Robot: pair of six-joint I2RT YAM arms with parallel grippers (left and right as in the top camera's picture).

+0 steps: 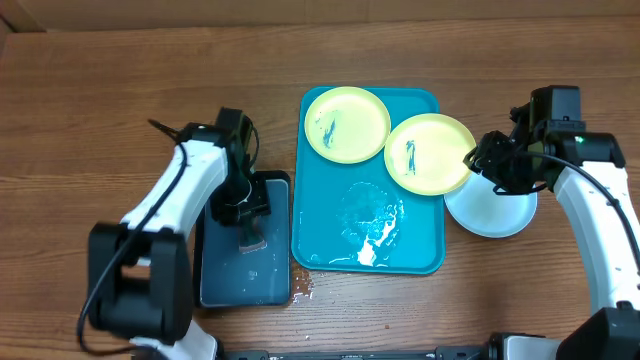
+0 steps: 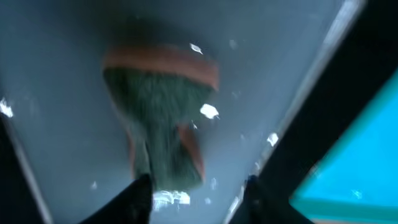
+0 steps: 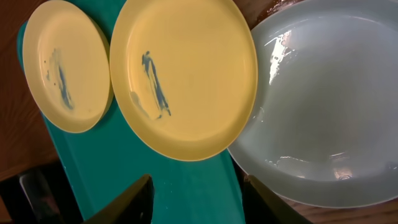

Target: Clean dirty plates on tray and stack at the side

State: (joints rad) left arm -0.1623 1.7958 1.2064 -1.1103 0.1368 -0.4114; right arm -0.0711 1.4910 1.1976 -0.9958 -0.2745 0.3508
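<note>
Plates smeared blue on turquoise tray, sponge in basin

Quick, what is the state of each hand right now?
Left hand: open, above the sponge, not gripping it.
Right hand: open, holding nothing.
</note>
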